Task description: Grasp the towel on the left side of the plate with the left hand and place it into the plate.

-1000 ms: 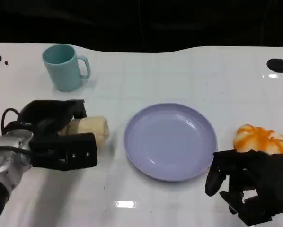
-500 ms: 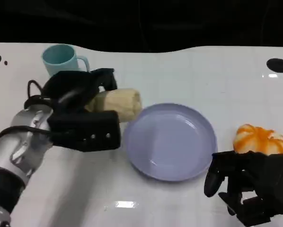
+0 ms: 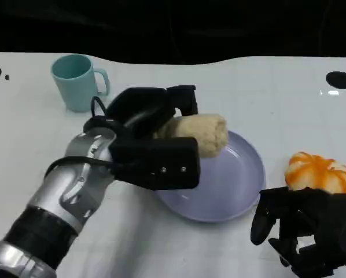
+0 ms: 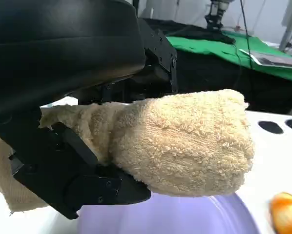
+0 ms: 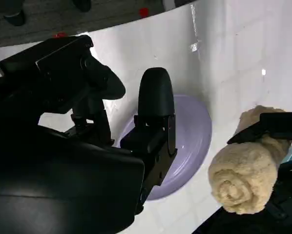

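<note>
Left hand has the rolled towel clamped around its middle, fingers over the top and thumb underneath, with the free end sticking out over the purple plate. It looks raised off the plate, not touching.

It's terry cloth, so I'd guess light, squishy and not slippery (the pile grips well). Mid-roll is the right spot to hold, since grabbing an end could let it unroll. Nothing fragile here, so a short drop should be fine.

Right hand sits empty with fingers loosely apart by the orange thing.
</note>
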You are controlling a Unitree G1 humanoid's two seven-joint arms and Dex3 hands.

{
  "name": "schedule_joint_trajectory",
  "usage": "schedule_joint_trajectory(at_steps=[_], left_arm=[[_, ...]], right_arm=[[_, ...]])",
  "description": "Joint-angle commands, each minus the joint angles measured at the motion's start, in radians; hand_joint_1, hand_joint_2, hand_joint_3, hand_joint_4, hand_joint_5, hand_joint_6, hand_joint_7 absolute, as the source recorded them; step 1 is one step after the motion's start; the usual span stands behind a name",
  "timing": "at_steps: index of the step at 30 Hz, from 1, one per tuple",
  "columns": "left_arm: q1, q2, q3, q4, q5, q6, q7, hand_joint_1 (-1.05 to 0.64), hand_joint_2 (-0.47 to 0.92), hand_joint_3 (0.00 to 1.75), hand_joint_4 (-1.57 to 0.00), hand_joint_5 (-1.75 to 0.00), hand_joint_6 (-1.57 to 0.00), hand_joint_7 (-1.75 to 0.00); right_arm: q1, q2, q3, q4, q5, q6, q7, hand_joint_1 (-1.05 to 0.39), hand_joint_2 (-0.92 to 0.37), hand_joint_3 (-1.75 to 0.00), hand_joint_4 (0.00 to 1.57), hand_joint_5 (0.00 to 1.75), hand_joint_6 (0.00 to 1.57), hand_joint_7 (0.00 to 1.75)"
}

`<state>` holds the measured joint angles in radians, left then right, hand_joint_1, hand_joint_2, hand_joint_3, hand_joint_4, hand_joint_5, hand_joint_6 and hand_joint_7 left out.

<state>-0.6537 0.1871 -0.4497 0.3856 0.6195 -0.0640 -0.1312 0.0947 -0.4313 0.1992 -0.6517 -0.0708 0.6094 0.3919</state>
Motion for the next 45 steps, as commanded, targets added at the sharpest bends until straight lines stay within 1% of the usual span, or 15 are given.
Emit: schedule_joint_trajectory(at_steps=[1, 4, 5, 7, 8, 9, 10, 12, 14, 19, 23, 30, 37, 41, 45], left_arm=[[-0.002, -0.023, -0.022, -0.008, 0.006, 0.03, -0.031, -0.19, 0.55, 0.93, -0.81, -1.75, -0.59, -1.73], [0.001, -0.04, -0.033, -0.001, 0.002, 0.038, -0.039, -0.2, 0.55, 0.97, -0.78, -1.75, -0.65, -1.51], [0.002, -0.046, -0.037, -0.002, 0.004, 0.046, -0.044, -0.2, 0.58, 0.9, -0.75, -1.74, -0.71, -1.2], [0.002, -0.054, -0.044, -0.01, 0.005, 0.076, -0.076, -0.2, 0.7, 0.65, -0.66, -1.66, -0.8, -0.77], [0.003, -0.054, -0.047, -0.014, 0.003, 0.084, -0.092, -0.22, 0.8, 0.44, -0.6, -1.54, -0.83, -0.52], [0.004, -0.053, -0.051, -0.016, 0.0, 0.083, -0.103, -0.23, 0.86, 0.3, -0.58, -1.39, -0.84, -0.37], [0.004, -0.051, -0.053, -0.017, -0.001, 0.081, -0.109, -0.27, 0.9, 0.2, -0.6, -1.13, -0.83, -0.22], [0.009, -0.037, -0.069, -0.018, 0.006, 0.057, -0.124, -0.3, 0.91, 0.12, -0.6, -0.97, -0.77, -0.1], [0.008, -0.02, -0.091, -0.017, 0.022, 0.041, -0.144, -0.34, 0.92, 0.11, -0.53, -0.88, -0.68, -0.03], [-0.007, 0.006, -0.147, 0.002, 0.077, 0.029, -0.186, -0.48, 0.92, 0.14, -0.41, -0.31, -0.41, 0.0], [0.004, 0.012, -0.134, -0.016, 0.065, 0.033, -0.196, -0.59, 0.92, 0.11, -0.31, -0.16, -0.25, 0.0], [0.015, 0.062, -0.081, -0.08, 0.011, 0.017, -0.24, -0.77, 0.92, 0.1, -0.17, -0.11, -0.13, 0.0], [0.069, 0.11, -0.003, -0.198, -0.065, 0.019, -0.274, -0.76, 0.92, 0.14, -0.21, -0.15, -0.17, -0.02], [0.148, 0.123, 0.069, -0.283, -0.139, 0.011, -0.265, -0.65, 0.92, 0.16, -0.32, -0.24, -0.28, -0.07], [0.26, 0.096, 0.157, -0.35, -0.242, -0.011, -0.215, -0.48, 0.92, 0.16, -0.54, -0.39, -0.48, -0.14]], right_arm=[[0.01, -0.014, -0.022, -0.006, 0.007, -0.018, 0.009, 0.02, -0.57, -1.07, 0.7, 1.71, 0.69, 1.43], [0.012, -0.012, -0.027, -0.012, 0.01, -0.013, 0.011, 0.02, -0.57, -1.07, 0.71, 1.7, 0.69, 1.42], [0.013, -0.012, -0.029, -0.014, 0.013, -0.012, 0.012, 0.02, -0.57, -1.08, 0.71, 1.69, 0.69, 1.42], [0.015, -0.013, -0.032, -0.015, 0.017, -0.015, 0.014, 0.02, -0.57, -1.08, 0.71, 1.69, 0.69, 1.42], [0.015, -0.014, -0.033, -0.016, 0.017, -0.015, 0.014, 0.01, -0.57, -1.08, 0.71, 1.69, 0.69, 1.43], [0.015, -0.016, -0.034, -0.018, 0.018, -0.012, 0.014, 0.01, -0.57, -1.08, 0.71, 1.69, 0.69, 1.43], [0.014, -0.017, -0.034, -0.02, 0.018, -0.01, 0.015, 0.01, -0.57, -1.08, 0.71, 1.69, 0.69, 1.43], [0.013, -0.017, -0.036, -0.023, 0.02, -0.005, 0.016, 0.01, -0.57, -1.08, 0.71, 1.7, 0.69, 1.44], [0.012, -0.018, -0.037, -0.023, 0.02, -0.004, 0.018, 0.01, -0.57, -1.08, 0.71, 1.7, 0.68, 1.44], [0.008, -0.022, -0.035, -0.018, 0.015, -0.003, 0.02, 0.01, -0.57, -1.07, 0.71, 1.69, 0.68, 1.44], [0.006, -0.02, -0.032, -0.022, 0.014, 0.009, 0.018, 0.01, -0.58, -1.06, 0.71, 1.68, 0.68, 1.43], [0.008, -0.017, -0.034, -0.014, 0.017, -0.007, 0.018, 0.02, -0.57, -1.08, 0.71, 1.68, 0.68, 1.43], [0.009, -0.016, -0.038, -0.008, 0.02, -0.009, 0.018, 0.02, -0.57, -1.08, 0.71, 1.68, 0.68, 1.44], [0.009, -0.015, -0.036, -0.017, 0.02, 0.007, 0.017, 0.02, -0.58, -1.07, 0.7, 1.68, 0.68, 1.45], [0.009, -0.014, -0.034, -0.02, 0.018, 0.008, 0.015, 0.03, -0.58, -1.06, 0.7, 1.68, 0.68, 1.45]])
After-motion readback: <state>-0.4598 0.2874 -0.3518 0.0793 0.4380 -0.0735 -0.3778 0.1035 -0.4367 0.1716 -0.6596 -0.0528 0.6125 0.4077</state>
